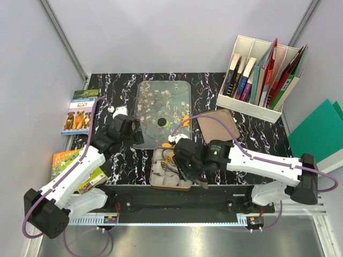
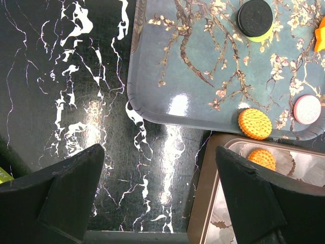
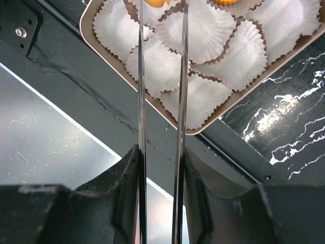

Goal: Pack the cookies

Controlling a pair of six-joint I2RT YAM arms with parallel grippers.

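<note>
Right gripper (image 3: 160, 157): partly closed, pinching a pair of tweezers (image 3: 140, 91) by the handles. The blades run forward with a narrow slit between them; their tips are out of view.
Reason for hold: judged, thin blades suit lifting flat cookies into cups.
Beneath right gripper: tin (image 2: 202, 203) lined with paper cups (image 3: 208, 30), most of them unfilled.
Left gripper (image 2: 160, 157): fingers spread wide, holding nothing, above the table (image 2: 61, 101).
Ahead-right of left gripper: tray (image 2: 193, 76) carrying an orange cookie (image 2: 255, 123) at its near rim, a pink cookie (image 2: 307, 109) and, farther off, a black cookie (image 2: 255, 18).
Packed: one boxed cookie (image 2: 262, 158) sits in the tin.
Tray position: just beside the tin; judged, this keeps transfers short.
</note>
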